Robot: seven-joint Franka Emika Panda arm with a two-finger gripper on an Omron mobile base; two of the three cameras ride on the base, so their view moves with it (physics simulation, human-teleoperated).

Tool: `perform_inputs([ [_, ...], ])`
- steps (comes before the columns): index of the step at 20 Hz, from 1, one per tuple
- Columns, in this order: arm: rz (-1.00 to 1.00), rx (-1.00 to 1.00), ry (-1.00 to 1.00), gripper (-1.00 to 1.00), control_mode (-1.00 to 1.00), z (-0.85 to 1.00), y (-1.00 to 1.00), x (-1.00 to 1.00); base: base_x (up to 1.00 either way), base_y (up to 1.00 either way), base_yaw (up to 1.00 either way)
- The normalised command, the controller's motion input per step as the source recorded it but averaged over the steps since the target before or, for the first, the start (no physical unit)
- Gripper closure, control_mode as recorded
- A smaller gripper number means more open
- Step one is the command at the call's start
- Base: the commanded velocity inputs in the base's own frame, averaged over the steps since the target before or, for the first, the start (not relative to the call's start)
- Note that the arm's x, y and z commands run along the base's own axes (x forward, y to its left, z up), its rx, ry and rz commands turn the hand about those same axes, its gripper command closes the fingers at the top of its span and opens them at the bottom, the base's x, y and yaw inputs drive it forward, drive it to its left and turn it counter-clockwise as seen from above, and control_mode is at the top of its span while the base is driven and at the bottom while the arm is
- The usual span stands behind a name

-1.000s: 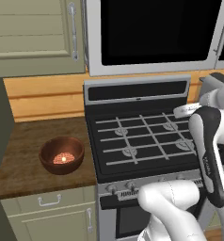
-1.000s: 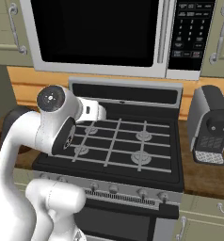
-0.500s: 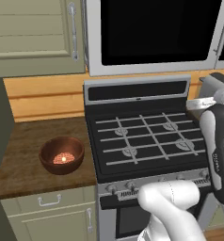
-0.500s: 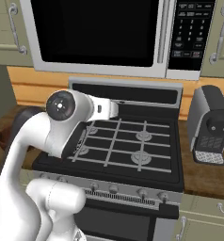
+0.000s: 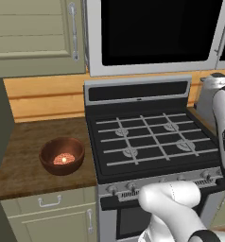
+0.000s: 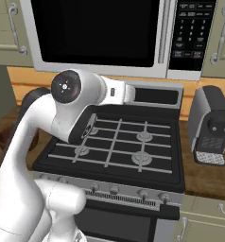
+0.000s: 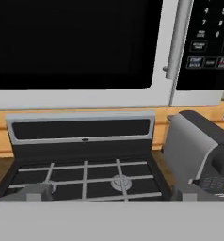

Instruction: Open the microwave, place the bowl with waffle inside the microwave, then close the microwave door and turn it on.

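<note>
Bowl with waffle point(image 5: 62, 156): small, round, dark red-brown, glossy, w/ pale orange-pink waffle bit inside; sits on brown wood counter point(image 5: 24, 156) just left of stove point(image 5: 147, 142). Stove: black top, grey wire grates, round knobs along front. Above it the microwave point(image 6: 114, 33), silver-grey box; microwave door point(image 7: 76, 47) shut, wide flat black glass, vertical silver bar handle point(image 7: 177, 37) at its right. Gripper point(image 7: 111, 194): tips spread wide, holding nothing. Coffee maker point(image 6: 213, 125) at right, grey-black, boxy.
</note>
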Motion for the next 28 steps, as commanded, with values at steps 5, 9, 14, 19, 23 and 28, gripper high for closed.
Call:
perform_inputs([
  [5,-0.10,0.00,-0.18,-1.00,-1.00,0.59,-0.29,-0.10,0.00,0.00,0.00],
  [9,0.00,0.00,-0.36,-1.00,-1.00,0.61,-0.25,-0.12,0.00,0.00,0.00],
  [14,0.01,0.00,-0.29,-1.00,-1.00,0.33,-0.47,-0.03,0.00,0.00,0.00],
  [19,0.02,0.00,-0.09,-1.00,-1.00,0.20,-0.36,0.05,0.00,0.00,0.00],
  [23,0.04,0.00,-0.01,-1.00,-1.00,0.30,-0.13,0.08,0.00,0.00,0.00],
  [28,0.04,0.00,-0.01,-1.00,-1.00,0.08,0.00,0.21,0.00,0.00,0.00],
])
